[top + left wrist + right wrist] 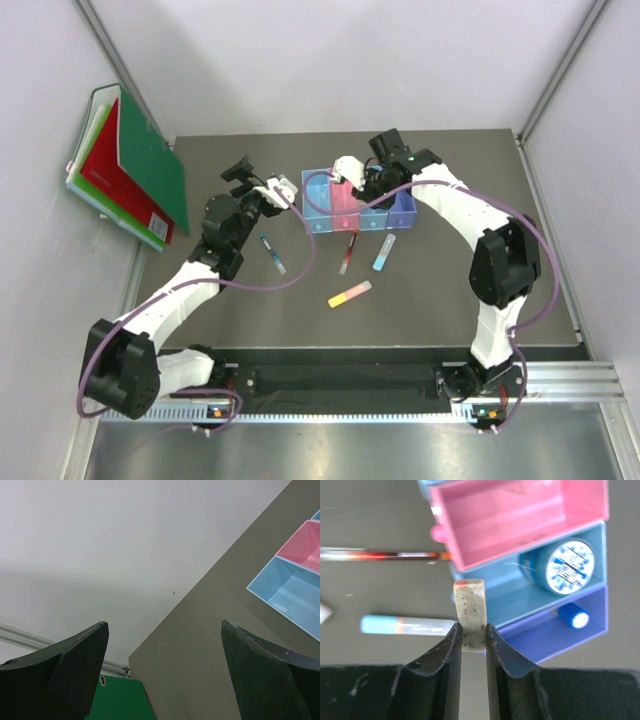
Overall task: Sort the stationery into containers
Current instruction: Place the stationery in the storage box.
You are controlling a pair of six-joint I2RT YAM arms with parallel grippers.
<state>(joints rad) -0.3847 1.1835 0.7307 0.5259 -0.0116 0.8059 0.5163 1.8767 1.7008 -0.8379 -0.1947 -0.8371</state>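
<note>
My right gripper (471, 632) is shut on the speckled beige eraser (469, 611) and holds it above the near ends of the bins; in the top view it (358, 182) hangs over the joined row of bins (318, 205). The round blue tin (568, 566) lies in the blue bin (507, 597). A blue bottle (572, 617) lies in the violet-blue bin (545, 640). The pink bin (520, 515) looks empty. The red-black pen (347, 252), light-blue stick (385, 253), yellow-pink stick (350, 294) and blue pen (272, 253) lie on the table. My left gripper (283, 188) is open and empty, left of the bins.
Green and red folders (135, 170) lean at the far left; the green one shows in the left wrist view (120, 700). That view also shows the light-blue bin (290, 592) and the pink bin (307, 545). White walls enclose the grey table (450, 290).
</note>
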